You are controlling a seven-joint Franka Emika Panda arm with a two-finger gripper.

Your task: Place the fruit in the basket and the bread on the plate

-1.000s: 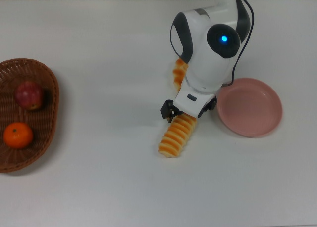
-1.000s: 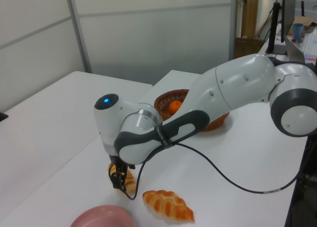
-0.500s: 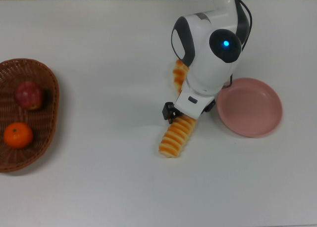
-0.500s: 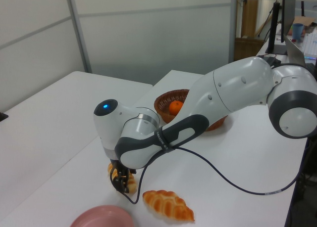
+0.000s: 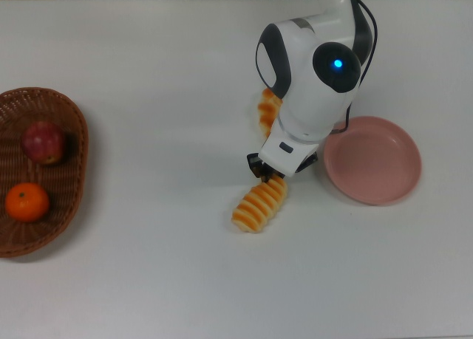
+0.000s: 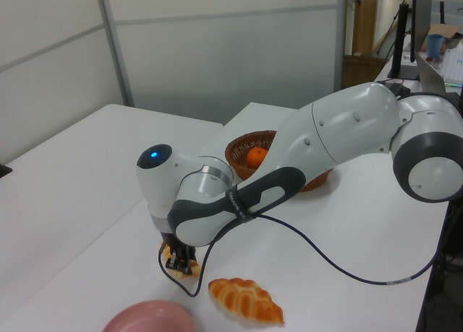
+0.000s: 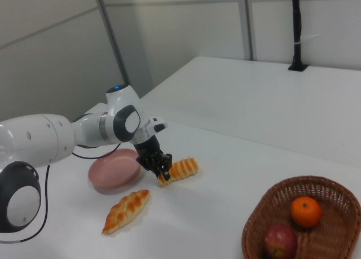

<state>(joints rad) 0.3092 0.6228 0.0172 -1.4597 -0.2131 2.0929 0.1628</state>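
Note:
My gripper [image 5: 269, 173] is shut on the upper end of the ribbed loaf [image 5: 258, 205], which lies slanted on the white table; in the right view the gripper [image 7: 163, 170] pinches the loaf's [image 7: 182, 168] left end. The braided loaf [image 7: 127, 210] lies apart, mostly hidden under the arm in the top view [image 5: 266, 110]. The pink plate [image 5: 373, 159] sits bare just to the top view's right of the gripper. At the top view's far left, the wicker basket [image 5: 77, 154] holds the dark red apple [image 5: 42, 142] and the tangerine [image 5: 26, 201].
The white arm [image 5: 314, 73] with a black cable stretches over the table above the braided loaf. In the left view the plate [image 6: 150, 317] and braided loaf [image 6: 244, 300] lie near the bottom edge, the basket [image 6: 249, 145] behind the arm.
The fingers have closed in on the ribbed loaf's end. The loaf has turned and shifted slightly toward the top view's left. The fruit, basket and plate have not moved.

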